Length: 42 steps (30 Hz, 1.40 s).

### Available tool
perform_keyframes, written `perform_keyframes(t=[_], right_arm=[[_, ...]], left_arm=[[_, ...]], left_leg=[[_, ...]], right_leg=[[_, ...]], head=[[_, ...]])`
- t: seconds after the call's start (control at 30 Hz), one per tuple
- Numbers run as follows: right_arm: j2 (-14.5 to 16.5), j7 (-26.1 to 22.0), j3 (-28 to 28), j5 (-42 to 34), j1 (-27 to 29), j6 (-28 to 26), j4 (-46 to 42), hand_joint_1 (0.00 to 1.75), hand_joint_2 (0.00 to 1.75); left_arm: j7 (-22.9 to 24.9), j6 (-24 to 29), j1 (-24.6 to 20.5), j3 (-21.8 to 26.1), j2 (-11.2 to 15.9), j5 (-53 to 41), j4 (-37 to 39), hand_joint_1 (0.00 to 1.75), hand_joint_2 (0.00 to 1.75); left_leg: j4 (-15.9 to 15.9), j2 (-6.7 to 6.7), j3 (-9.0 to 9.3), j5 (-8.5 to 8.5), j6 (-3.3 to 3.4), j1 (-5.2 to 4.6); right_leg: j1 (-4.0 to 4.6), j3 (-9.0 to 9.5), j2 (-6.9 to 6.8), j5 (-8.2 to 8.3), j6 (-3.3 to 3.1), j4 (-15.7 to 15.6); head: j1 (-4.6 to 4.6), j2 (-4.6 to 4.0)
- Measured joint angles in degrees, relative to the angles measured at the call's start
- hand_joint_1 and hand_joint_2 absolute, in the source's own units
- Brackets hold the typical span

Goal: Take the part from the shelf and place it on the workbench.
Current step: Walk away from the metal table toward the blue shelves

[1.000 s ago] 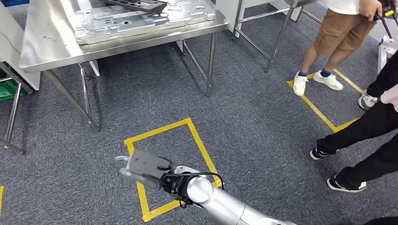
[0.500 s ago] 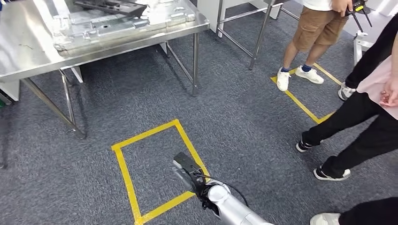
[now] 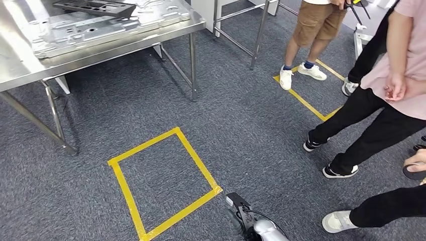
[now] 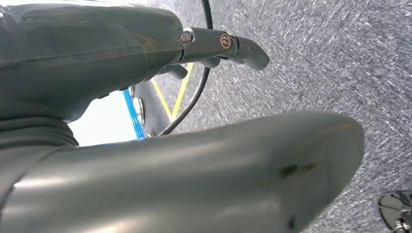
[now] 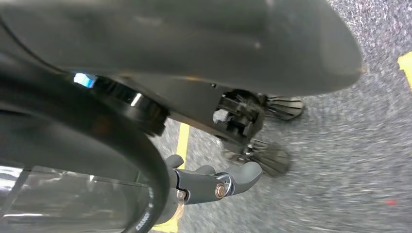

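Observation:
The steel workbench (image 3: 20, 70) stands at the upper left of the head view. A silver stamped metal panel (image 3: 100, 25) lies on it, with a flat dark frame-like part (image 3: 95, 6) on top near the far edge. My right hand (image 3: 237, 208) hangs low over the grey carpet at the bottom of the head view, far from the bench. The right wrist view has its fingers (image 5: 218, 182) loosely spread, holding nothing. My left hand (image 4: 194, 73) also hangs above the carpet, with its fingers (image 4: 228, 46) stretched out apart from the thick thumb and nothing in them.
A yellow tape square (image 3: 161, 181) marks the carpet in front of me. A second table frame (image 3: 256, 35) stands behind. A person in brown shorts (image 3: 311, 25) stands by another tape square (image 3: 306, 98). A person in black trousers (image 3: 387, 100) stands close on the right.
The camera has turned, so the bench and tape square slid left and the people came closer on the right. My right arm has dropped lower in the picture.

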Motion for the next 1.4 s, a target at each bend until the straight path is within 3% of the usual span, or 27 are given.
perform_keyframes(t=[0.07, 0.13, 0.17, 0.23, 0.27, 0.3, 0.33, 0.37, 0.43, 0.5, 0.57, 0.63, 0.7, 0.77, 0.8, 0.83, 0.87, 0.93, 1.0, 1.07, 1.1, 1.17, 1.23, 1.3, 1.33, 1.4], right_arm=[[-0.29, 0.81, -0.94, -0.44, 1.0, -0.14, 0.52, 0.0, 0.0], [-0.49, 1.56, -1.67, -0.61, 1.83, -0.24, 0.94, 0.0, 0.0], [-0.54, 1.91, -1.93, -0.61, 1.98, -0.3, 1.06, 0.0, 0.0], [-0.54, 2.55, -2.28, -0.59, 2.05, -0.48, 1.21, 0.0, 0.0], [-0.53, 2.84, -2.34, -0.57, 2.1, -0.59, 1.29, 0.0, 0.0], [-0.52, 3.07, -2.38, -0.56, 2.18, -0.68, 1.37, 0.0, 0.0], [-0.52, 3.25, -2.41, -0.54, 2.26, -0.73, 1.45, 0.0, 0.0], [-0.51, 3.36, -2.43, -0.52, 2.33, -0.76, 1.52, 0.0, 0.0], [-0.46, 3.45, -2.44, -0.47, 2.34, -0.83, 1.6, 0.0, 0.0], [-0.4, 3.46, -2.44, -0.43, 2.31, -0.92, 1.63, 0.0, 0.0], [-0.38, 3.49, -2.44, -0.4, 2.46, -1.06, 1.69, 0.0, 0.0], [-0.41, 3.62, -2.44, -0.4, 2.65, -1.22, 1.81, 0.0, 0.0], [-0.37, 3.95, -2.42, -0.39, 2.54, -1.29, 1.9, 0.0, 0.0], [-0.27, 4.5, -2.4, -0.38, 2.43, -1.22, 1.91, 0.0, 0.0], [-0.25, 4.88, -2.4, -0.38, 2.44, -1.18, 1.91, 0.0, 0.0], [-0.24, 5.2, -2.4, -0.36, 2.49, -1.13, 1.92, 0.0, 0.0], [-0.24, 5.56, -2.4, -0.33, 2.52, -1.09, 1.92, 0.0, 0.0], [-0.23, 6.19, -2.4, -0.15, 2.51, -1.08, 1.93, 0.0, 0.0], [-0.16, 6.64, -2.4, 0.17, 2.35, -1.07, 1.95, 0.0, 0.0], [-0.1, 6.92, -2.4, 0.42, 2.41, -1.04, 1.96, 0.0, 0.0], [-0.08, 7.04, -2.4, 0.49, 2.56, -1.05, 2.0, 0.0, 0.0], [-0.05, 7.26, -2.41, 0.57, 2.74, -1.1, 2.06, 0.0, 0.0], [0.1, 7.33, -2.42, 0.59, 2.66, -1.14, 2.09, 0.0, 0.0], [0.27, 7.36, -2.42, 0.58, 2.64, -1.15, 2.11, 0.0, 0.0], [0.34, 7.38, -2.42, 0.59, 2.66, -1.19, 2.13, 0.0, 0.0], [0.42, 7.42, -2.42, 0.61, 2.68, -1.26, 2.16, 0.0, 0.0]], left_arm=[[0.0, 0.0, 0.02, 0.01, 0.01, 0.04, 0.0, 0.0, 0.0], [0.03, 0.02, 0.02, 0.02, 0.08, 0.05, 0.0, 0.0, 0.0], [0.04, 0.03, 0.03, 0.02, 0.13, 0.06, 0.0, 0.0, 0.0], [0.02, 0.07, 0.12, 0.03, 0.21, 0.11, 0.0, 0.0, 0.0], [0.01, 0.07, 0.18, 0.03, 0.23, 0.14, 0.0, 0.0, 0.0], [-0.01, 0.07, 0.23, 0.04, 0.25, 0.16, 0.0, 0.0, 0.0], [-0.01, 0.07, 0.25, 0.05, 0.28, 0.17, 0.0, 0.0, 0.0], [0.01, 0.08, 0.25, 0.07, 0.33, 0.19, 0.0, 0.0, 0.0], [0.03, 0.08, 0.25, 0.09, 0.45, 0.31, 0.0, 0.0, 0.0], [-0.47, 0.07, 0.25, 0.11, 0.54, 0.49, 0.01, 0.0, 0.0], [-1.06, 0.08, 0.25, 0.13, 0.56, 0.55, 0.02, 0.0, 0.0], [-1.15, 0.11, 0.24, 0.15, 0.56, 0.42, 0.01, 0.0, 0.0], [-1.13, 0.27, 0.23, 0.16, 0.57, 0.22, 0.0, 0.0, 0.0], [-1.13, 0.58, 0.24, 0.16, 0.58, 0.11, 0.0, 0.0, 0.0], [-1.13, 0.72, 0.23, 0.15, 0.58, 0.09, 0.0, 0.0, 0.0], [-1.13, 0.81, 0.19, 0.15, 0.58, 0.07, 0.0, 0.0, 0.0], [-1.13, 0.91, 0.11, 0.14, 0.58, 0.05, 0.0, 0.0, 0.0], [-1.13, 1.19, -0.06, 0.09, 0.57, 0.0, 0.0, 0.0, 0.0], [-1.14, 1.57, -0.14, 0.04, 0.56, -0.04, 0.0, 0.0, 0.0], [-1.14, 1.96, -0.18, 0.01, 0.56, -0.06, 0.0, 0.0, 0.0], [-1.13, 2.14, -0.22, -0.02, 0.56, -0.07, 0.0, 0.0, 0.0], [-1.13, 2.39, -0.22, -0.05, 0.56, -0.11, -0.01, 0.0, 0.0], [-1.14, 2.49, -0.09, -0.06, 0.56, -0.13, -0.01, 0.0, 0.0], [-1.14, 2.49, 0.12, -0.06, 0.56, -0.12, 0.0, 0.0, 0.0], [-1.14, 2.48, 0.21, -0.06, 0.56, -0.11, 0.0, 0.0, 0.0], [-1.14, 2.44, 0.28, -0.06, 0.56, -0.04, 0.0, 0.0, 0.0]], left_leg=[[-0.17, 0.51, 0.12, 0.01, -0.6, -0.12], [1.01, -0.01, -0.15, -1.19, -1.05, 0.05], [3.18, -0.62, -0.98, -2.71, -1.16, 0.13], [10.46, -1.8, -3.97, -6.63, -1.17, 0.1], [14.02, -2.07, -5.45, -8.02, -1.19, 0.06], [15.92, -2.21, -6.19, -8.34, -1.17, 0.02], [15.62, -2.3, -5.94, -7.56, -1.12, 0.02], [12.97, -2.45, -4.62, -5.8, -1.04, 0.05], [5.03, -3.98, -0.87, -2.25, -0.83, 0.18], [0.9, -5.38, 0.83, -1.06, -0.59, 0.25], [0.66, -5.19, 0.71, -1.0, -0.2, 0.11], [0.26, -4.37, 0.79, -0.61, 0.48, 0.17], [-0.1, -3.28, 0.83, -0.34, 0.97, 0.3], [-0.11, -2.17, 0.75, -0.31, 1.06, 0.26], [-0.1, -1.61, 0.74, -0.32, 1.06, 0.27], [-0.09, -1.12, 0.76, -0.34, 1.04, 0.3], [-0.09, -0.69, 0.8, -0.37, 0.99, 0.35], [-0.09, 0.04, 0.96, -0.53, 0.71, 0.35], [-0.09, 0.71, 1.0, -0.67, 0.13, 0.12], [-0.28, 1.37, 1.12, -0.65, -0.54, -0.08], [-0.3, 1.48, 1.24, -0.78, -0.85, 0.0], [1.56, 0.47, 0.64, -2.39, -1.2, 0.2], [8.18, -1.36, -2.18, -6.12, -1.21, 0.16], [15.38, -2.22, -5.43, -8.8, -1.2, 0.0], [16.41, -2.34, -5.97, -8.53, -1.18, -0.02], [11.64, -2.7, -4.0, -4.96, -1.09, 0.09]], right_leg=[[0.13, -0.07, 0.46, 0.04, -0.33, -0.22], [-0.13, 0.06, 1.0, 0.37, -1.08, -0.65], [-0.28, 0.11, 1.29, 0.55, -1.55, -0.85], [-0.22, 0.06, 1.94, 0.68, -2.16, -0.88], [-0.13, 0.05, 2.33, 0.71, -2.3, -0.87], [-0.04, 0.06, 2.77, 0.74, -2.35, -0.85], [0.02, 0.09, 3.25, 0.75, -2.37, -0.8], [0.04, 0.13, 3.75, 0.75, -2.36, -0.68], [0.14, -0.03, 4.71, 0.65, -2.19, -0.19], [0.27, -0.58, 5.49, 0.69, -1.79, 0.31], [0.18, -1.0, 6.12, 0.97, -1.22, 0.38], [0.14, -1.61, 5.69, 0.35, -0.67, 1.22], [0.04, -3.91, 4.31, -2.42, -0.28, 5.92], [-0.34, -7.44, 3.42, -5.64, 0.0, 13.47], [-0.51, -8.55, 3.2, -6.22, 0.13, 15.89], [-0.66, -8.65, 3.02, -5.76, 0.24, 16.25], [-0.76, -7.53, 2.77, -4.31, 0.29, 14.16], [-0.71, -3.21, 1.34, -0.91, 0.33, 6.08], [-0.23, -0.51, 0.07, 0.36, 0.28, 0.73], [0.19, -0.44, 0.32, 0.21, 0.05, 0.05], [-0.03, -0.42, 0.67, 0.34, -0.25, -0.12], [-0.39, -0.24, 1.34, 0.6, -1.19, -0.51], [-0.41, -0.14, 2.1, 0.7, -2.0, -0.64], [-0.22, -0.1, 3.04, 0.7, -2.29, -0.6], [-0.15, -0.06, 3.6, 0.7, -2.31, -0.56], [-0.11, 0.05, 4.8, 0.66, -2.25, -0.36]], head=[[-0.03, 0.0], [-0.04, 0.0], [-0.05, 0.0], [-0.05, 0.0], [-0.05, 0.0], [-0.05, 0.0], [-0.05, 0.0], [-0.05, 0.0], [-0.07, 0.0], [-0.07, 0.0], [-0.07, 0.0], [-0.01, 0.0], [0.12, 0.0], [0.17, 0.0], [0.17, 0.0], [0.17, 0.0], [0.18, 0.0], [0.18, 0.0], [0.15, 0.01], [0.11, 0.01], [0.11, 0.0], [0.09, 0.0], [0.08, 0.0], [0.07, 0.0], [0.07, 0.0], [0.07, 0.0]])
